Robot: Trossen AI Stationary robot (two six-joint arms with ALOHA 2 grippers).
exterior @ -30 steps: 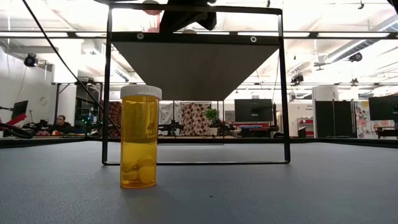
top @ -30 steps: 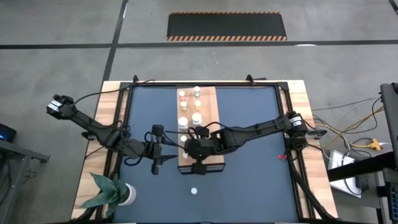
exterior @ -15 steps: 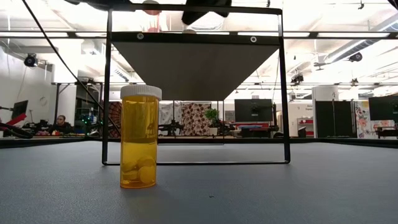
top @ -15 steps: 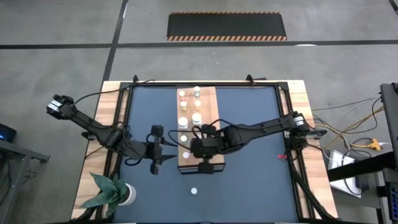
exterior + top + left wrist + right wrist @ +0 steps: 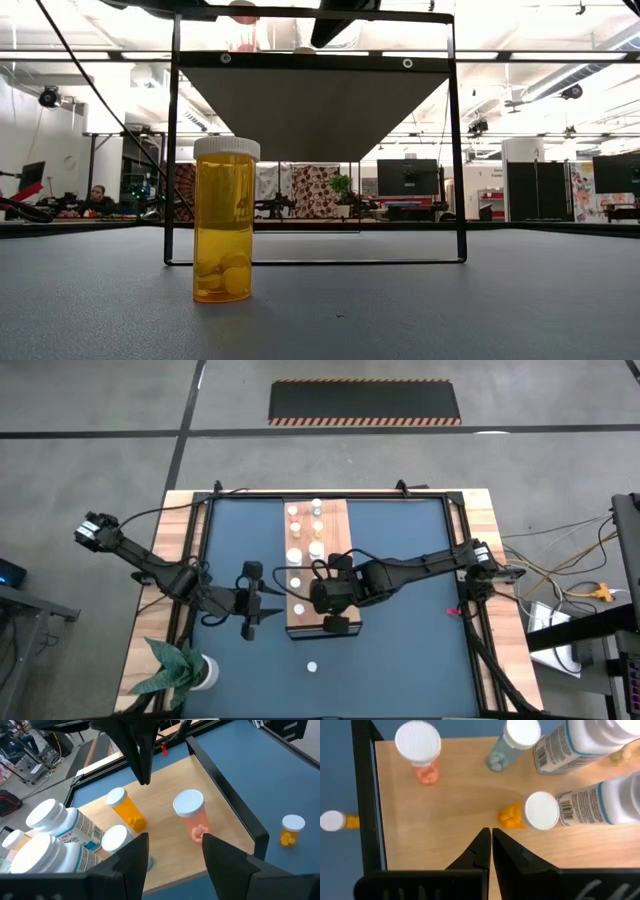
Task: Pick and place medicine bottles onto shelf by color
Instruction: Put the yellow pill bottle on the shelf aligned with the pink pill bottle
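Compared with a second ago, the right arm has shifted slightly to the right above the long light-brown wooden shelf point(image 5: 317, 565), while the left arm has not moved. The right gripper point(image 5: 488, 845) hovers above the shelf's bare near end with its two dark fingers pressed together and nothing between them. Its wrist view looks down on a pink-tinted bottle with a white cap point(image 5: 420, 750), an amber bottle with a white cap point(image 5: 534, 812) and a grey-blue bottle with a white cap point(image 5: 512, 742), all standing on the board.

The left gripper point(image 5: 172, 852) waits just beside the shelf's left edge, fingers apart and empty, pointing across the board at the same bottles.

One small amber medicine bottle with a white cap point(image 5: 311, 667) is not yet placed. It stands upright on the dark blue mat point(image 5: 410, 560), well apart from the shelf, off its near end toward the table's front edge. From the right gripper it lies straight past the near end, its long axis vertical. Both grippers look about equally near, the right one perhaps slightly nearer; that gripper would need to spread its fingers first and descend around the cap from above. In the low view this bottle point(image 5: 224, 220) stands alone in front of the shelf's dark frame point(image 5: 457, 150).
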